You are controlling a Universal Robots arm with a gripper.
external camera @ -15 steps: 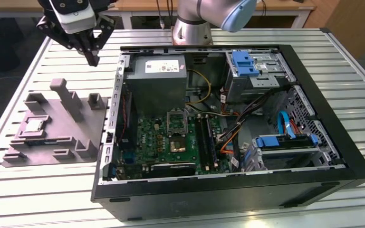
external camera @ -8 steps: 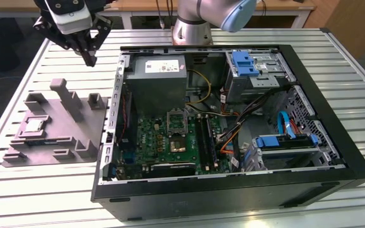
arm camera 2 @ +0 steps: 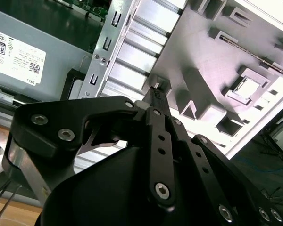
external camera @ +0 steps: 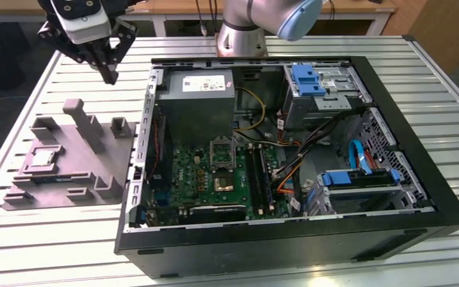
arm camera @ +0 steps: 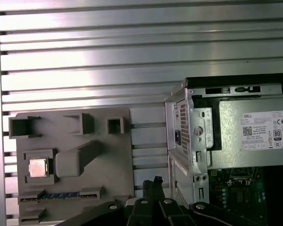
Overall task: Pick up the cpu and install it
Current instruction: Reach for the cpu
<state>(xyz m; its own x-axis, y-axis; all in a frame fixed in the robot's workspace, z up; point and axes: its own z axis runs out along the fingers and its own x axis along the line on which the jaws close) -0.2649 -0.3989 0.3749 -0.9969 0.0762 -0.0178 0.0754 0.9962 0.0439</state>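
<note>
Right now my gripper (external camera: 110, 76) hangs closed and empty above the table (external camera: 453, 89), near one edge of the grey tray (external camera: 116, 160); the cpu (external camera: 42, 157) lies flat in a square pocket of that tray.

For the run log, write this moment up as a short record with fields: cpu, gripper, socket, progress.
cpu: lying flat in a recess of the grey holder, on the exterior view's left of the open computer case
gripper: shut, empty, raised past the holder's far end, apart from the cpu
socket: inside the case, dark centre, no cpu in it
progress: cpu not yet picked up
</note>
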